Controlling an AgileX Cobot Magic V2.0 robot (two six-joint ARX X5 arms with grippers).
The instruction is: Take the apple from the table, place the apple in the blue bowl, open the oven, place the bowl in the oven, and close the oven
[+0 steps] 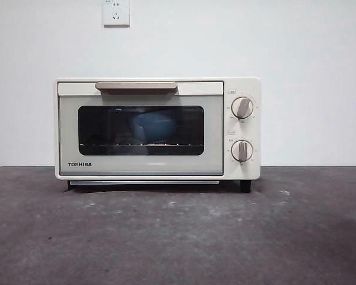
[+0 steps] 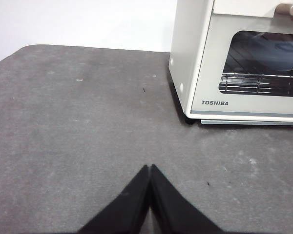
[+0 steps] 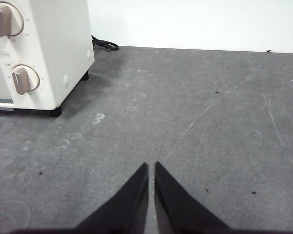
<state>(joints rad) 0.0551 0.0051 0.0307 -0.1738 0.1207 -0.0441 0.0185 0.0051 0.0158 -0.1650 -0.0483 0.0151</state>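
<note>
You see the oven [image 1: 158, 127] door shut with the blue bowl [image 1: 153, 127] inside, both hands clenched on nothing, so you are done.

Oven [image 1: 158, 128]: cream-white TOSHIBA toaster oven, upright on table [image 1: 178, 237], near back wall. Door shut, beige bar handle along top edge, two round knobs stacked on right panel. Blue bowl [image 1: 153, 126]: inside oven on wire rack, dim blue shape behind dark glass window, roughly centred. Apple: not discernible through glass. Table: dark grey, mottled, pale scuffs in front of oven.
</note>
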